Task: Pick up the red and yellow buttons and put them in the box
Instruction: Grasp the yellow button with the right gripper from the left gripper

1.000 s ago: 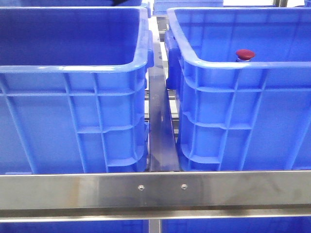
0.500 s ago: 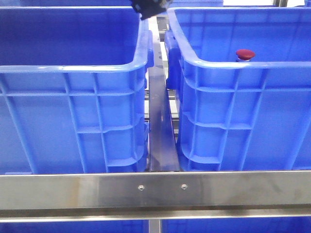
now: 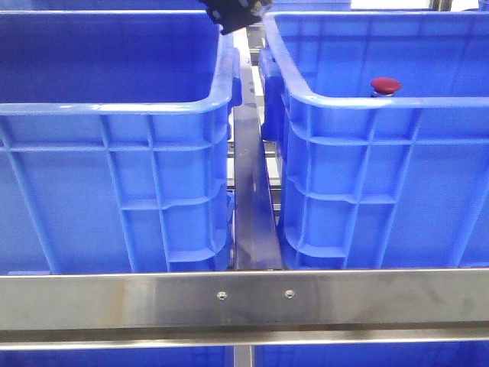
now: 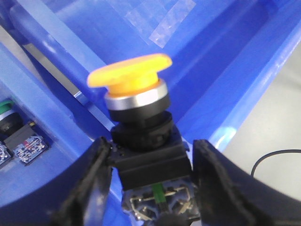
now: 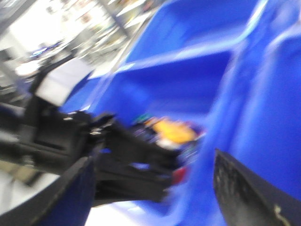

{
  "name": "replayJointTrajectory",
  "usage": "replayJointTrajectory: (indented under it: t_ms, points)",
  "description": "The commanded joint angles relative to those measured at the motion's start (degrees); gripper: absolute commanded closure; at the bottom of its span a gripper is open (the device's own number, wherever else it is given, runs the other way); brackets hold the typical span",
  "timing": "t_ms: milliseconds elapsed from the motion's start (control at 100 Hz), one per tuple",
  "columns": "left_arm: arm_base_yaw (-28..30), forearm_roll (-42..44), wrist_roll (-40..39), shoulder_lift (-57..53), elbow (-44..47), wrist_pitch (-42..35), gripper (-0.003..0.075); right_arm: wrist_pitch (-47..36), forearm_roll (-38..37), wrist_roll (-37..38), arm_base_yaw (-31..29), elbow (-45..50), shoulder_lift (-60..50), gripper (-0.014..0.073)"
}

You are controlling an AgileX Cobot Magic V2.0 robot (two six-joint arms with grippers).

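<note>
The two blue crates (image 3: 114, 153) sit side by side on the steel-framed surface (image 3: 244, 298), and the red button (image 3: 385, 85) peeks over the right crate's rim. The yellow button (image 4: 129, 75) looks light, rigid and top-heavy, so its square black base seems the sane place to pinch. The left tool (image 4: 150, 155) is clamped there, narrowly open; the right tool (image 5: 150, 188) looks spread and empty, though blurry.

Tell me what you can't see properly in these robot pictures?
- Front view: the red button shows only its cap; the right blue crate's rim hides the rest.
- Front view: both crates' floors are hidden behind their walls.
- Right wrist view: motion blur smears everything, including the right gripper.
</note>
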Motion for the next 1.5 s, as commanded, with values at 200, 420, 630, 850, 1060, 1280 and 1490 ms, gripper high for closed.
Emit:
replayJointTrajectory:
  t_ms: [200, 420, 630, 850, 1060, 1280, 1490]
  points:
    - [-0.4, -1.5, 0.0, -2.0, -1.8, -3.0, 0.0596, 11.3, 5.9, 8.3, 0.3, -11.9, 18.2, 0.0057]
    - [-0.4, -1.5, 0.0, -2.0, -1.8, -3.1, 0.0596, 11.7, 7.8, 8.3, 4.6, -17.7, 27.4, 0.0057]
    - [-0.4, -1.5, 0.0, -2.0, -1.8, -3.1, 0.0596, 11.6, 8.0, 8.1, 7.2, -19.2, 30.8, 0.0061]
    - [-0.4, -1.5, 0.0, -2.0, -1.8, -3.1, 0.0596, 11.7, 8.0, 7.9, 7.2, -19.2, 30.8, 0.0316]
    - [-0.4, -1.5, 0.0, -2.0, -1.8, -2.9, 0.0555, 11.9, 8.0, 7.9, 7.2, -19.2, 30.8, 0.0367]
    - [-0.4, -1.5, 0.0, -2.0, -1.9, -2.5, 0.0162, 11.9, 8.0, 7.8, 7.1, -19.2, 30.8, 0.0367]
    - [-0.2, -1.5, 0.0, -2.1, -1.9, -2.2, 0.0105, 9.2, 7.9, 7.1, 4.8, -20.7, 30.8, 0.0367]
